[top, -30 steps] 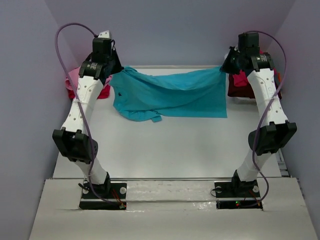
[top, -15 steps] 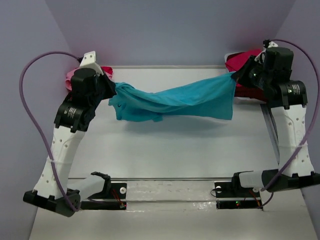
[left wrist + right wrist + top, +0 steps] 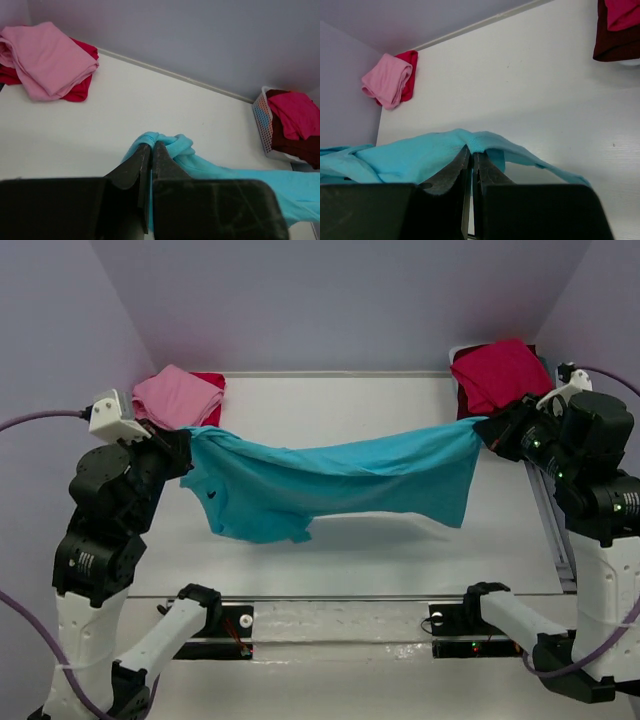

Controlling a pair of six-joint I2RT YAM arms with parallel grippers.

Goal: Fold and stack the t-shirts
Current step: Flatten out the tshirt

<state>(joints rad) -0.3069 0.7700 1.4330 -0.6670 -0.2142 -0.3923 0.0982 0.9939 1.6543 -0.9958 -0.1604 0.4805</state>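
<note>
The turquoise t-shirt (image 3: 330,480) hangs stretched in the air between my two grippers, sagging in the middle above the white table (image 3: 330,400). My left gripper (image 3: 186,445) is shut on its left edge (image 3: 165,142). My right gripper (image 3: 486,430) is shut on its right edge (image 3: 480,142). A folded pink t-shirt (image 3: 178,395) lies on a red one (image 3: 210,380) at the back left; they also show in the left wrist view (image 3: 50,55). A crimson t-shirt (image 3: 500,370) lies on a dark maroon one (image 3: 295,145) at the back right.
The crimson and maroon shirts sit in a white basket (image 3: 261,117) at the back right corner. Lilac walls (image 3: 340,300) close in the back and both sides. A rail (image 3: 545,510) runs along the table's right edge.
Both arms have pulled back toward the near edge and lifted, carrying the turquoise t-shirt off the table; it now hangs stretched between them. The piles at the back corners are uncovered.
</note>
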